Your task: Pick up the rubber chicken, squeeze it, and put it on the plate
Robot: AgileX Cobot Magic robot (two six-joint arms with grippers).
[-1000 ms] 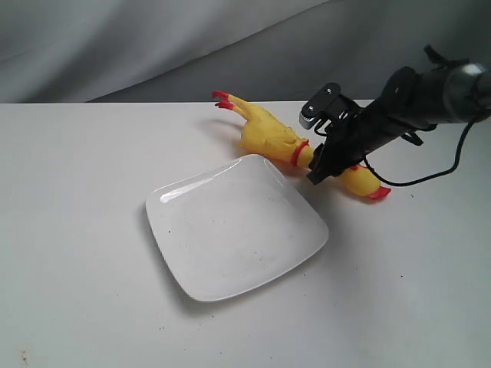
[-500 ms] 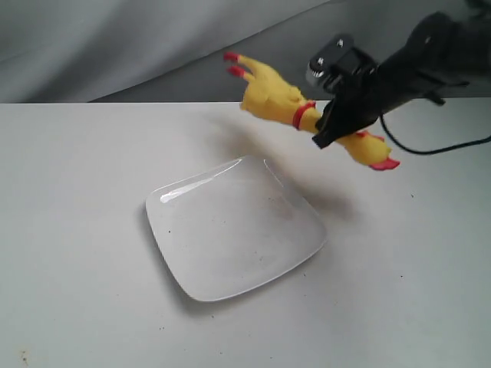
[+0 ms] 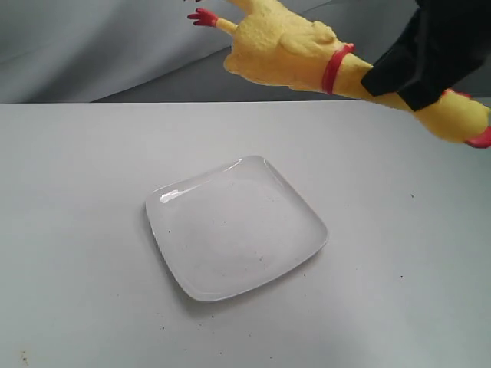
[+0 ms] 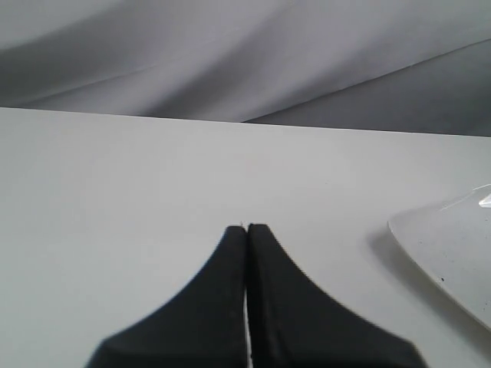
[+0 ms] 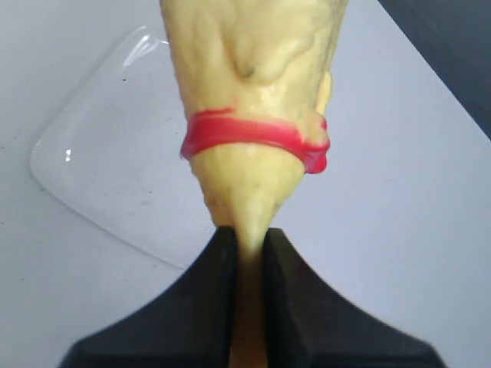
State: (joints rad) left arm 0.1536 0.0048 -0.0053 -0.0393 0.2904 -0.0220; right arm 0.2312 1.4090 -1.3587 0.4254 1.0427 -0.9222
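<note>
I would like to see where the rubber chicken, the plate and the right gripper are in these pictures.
rubber chicken (image 3: 276,50), exterior view, on its yellow body.
plate (image 3: 230,230), exterior view, on its bare middle.
right gripper (image 5: 249,239), right wrist view, midway between its fingertips, which pinch the neck.

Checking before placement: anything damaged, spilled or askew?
Nothing spilled or broken. The long yellow rubber chicken is pinched thin at the neck by the right gripper; the glossy white square plate bears only dark specks.
</note>
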